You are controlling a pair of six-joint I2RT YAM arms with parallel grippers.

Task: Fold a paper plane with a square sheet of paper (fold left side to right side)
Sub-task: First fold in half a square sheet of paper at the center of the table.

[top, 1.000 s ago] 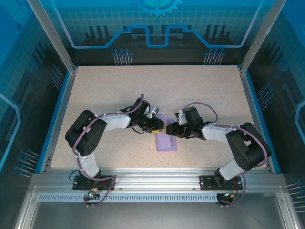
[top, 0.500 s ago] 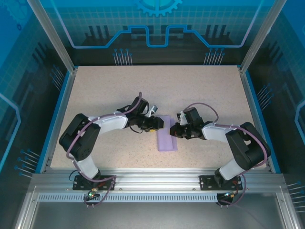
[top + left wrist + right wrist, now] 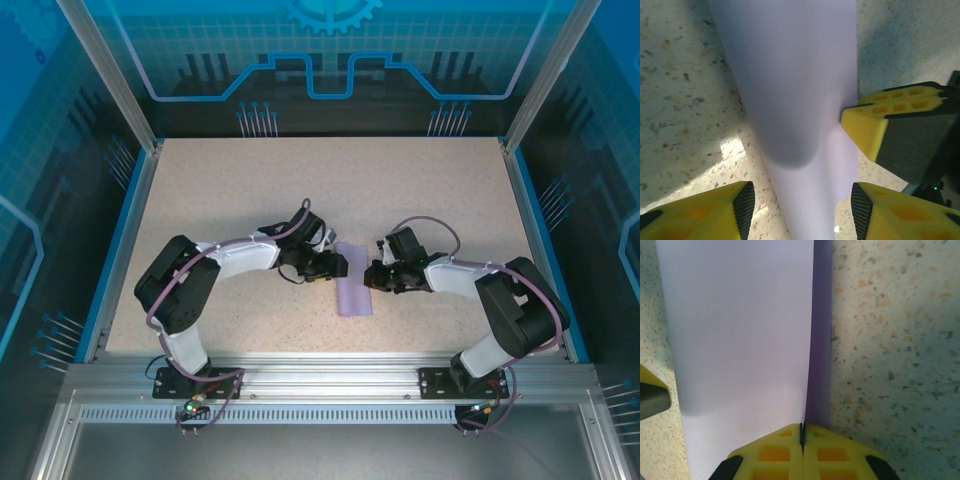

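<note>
From above, the square sheet of paper (image 3: 352, 283), folded into a narrow strip, lies between the left gripper (image 3: 338, 267) and the right gripper (image 3: 368, 277).

Left wrist: the left gripper (image 3: 800, 210) is spread wide, with the sheet (image 3: 800, 90) between its fingers.

Right wrist: the right gripper (image 3: 801, 440) is closed, its tips at the edge of the sheet (image 3: 740, 340).

sheet of paper (image 3: 352, 292): plain pale lavender, darker purple along one edge
table (image 3: 250, 190): beige, speckled brown and grey
left gripper (image 3: 801, 205): yellow fingers, black inner faces
right gripper (image 3: 801, 440): yellow fingers
arms (image 3: 245, 255): black and white; cables (image 3: 420, 222) purple
back wall (image 3: 320, 60): blue, line pattern
</note>
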